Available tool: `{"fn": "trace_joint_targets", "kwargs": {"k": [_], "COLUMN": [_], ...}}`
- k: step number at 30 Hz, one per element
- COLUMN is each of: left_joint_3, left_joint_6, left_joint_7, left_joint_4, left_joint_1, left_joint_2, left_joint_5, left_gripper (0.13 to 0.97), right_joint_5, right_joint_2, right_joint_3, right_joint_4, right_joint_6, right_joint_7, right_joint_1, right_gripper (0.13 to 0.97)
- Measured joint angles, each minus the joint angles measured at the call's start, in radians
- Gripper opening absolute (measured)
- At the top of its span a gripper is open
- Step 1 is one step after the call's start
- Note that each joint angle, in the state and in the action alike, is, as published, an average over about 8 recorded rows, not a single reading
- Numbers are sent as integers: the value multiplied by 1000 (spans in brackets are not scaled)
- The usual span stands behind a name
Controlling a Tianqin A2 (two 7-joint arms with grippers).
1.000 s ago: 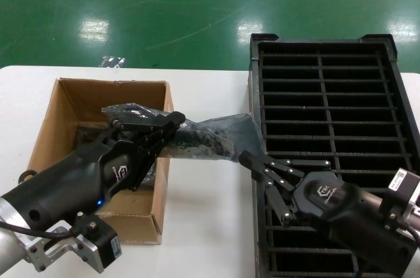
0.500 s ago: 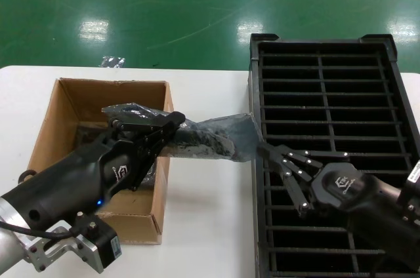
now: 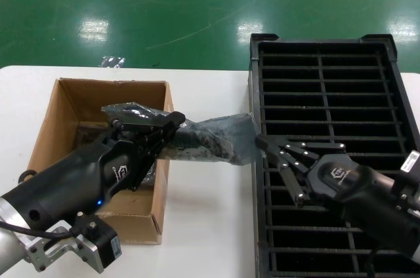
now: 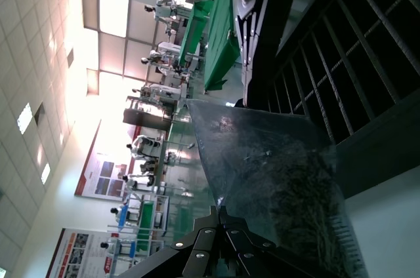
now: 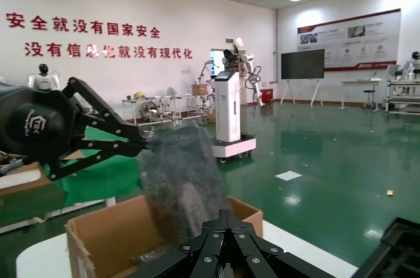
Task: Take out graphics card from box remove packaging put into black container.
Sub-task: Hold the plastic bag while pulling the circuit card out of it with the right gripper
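The grey packaging (image 3: 216, 134) hangs stretched between the brown box (image 3: 65, 104) and the black container (image 3: 328, 81), well above the table. The graphics card shows only as a dark shape (image 3: 197, 140) inside it. My left gripper (image 3: 176, 120) is over the box's right wall, shut on the bag's left part; the left wrist view shows its jaws (image 4: 220, 209) pinched on the plastic (image 4: 262, 153). At the container's left edge my right gripper (image 3: 260, 142) is shut on the bag's right end. In the right wrist view its closed tips (image 5: 226, 214) meet the bag (image 5: 180, 179).
The box stands on a white table (image 3: 203, 225), with more dark plastic on its floor (image 3: 85, 135). The slotted container fills the right side, and my right arm lies over its near slots. Green floor lies beyond the table.
My right gripper has moved right and slightly away, from the gap beside the container to its left edge, and the bag's right end now reaches a little farther right. The left arm has not moved.
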Motion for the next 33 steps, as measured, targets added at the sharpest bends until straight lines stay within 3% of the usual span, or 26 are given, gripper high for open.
{"fn": "trace_joint_targets", "kwargs": {"k": [21,33], "left_joint_3": [0,0], "left_joint_6": [0,0], "left_joint_7": [0,0], "left_joint_4": [0,0], "left_joint_1": [0,0], "left_joint_2": [0,0], "left_joint_5": [0,0], "left_gripper": [139,139], "right_joint_5": [-12,8], "right_joint_2": [-9,8], "right_joint_3": [-45,6], "right_joint_4": [-36,-28], "right_joint_6": [-59,-44], "right_joint_7": [-18,-22], "right_joint_1": [36,29], "right_gripper": [131,131]}}
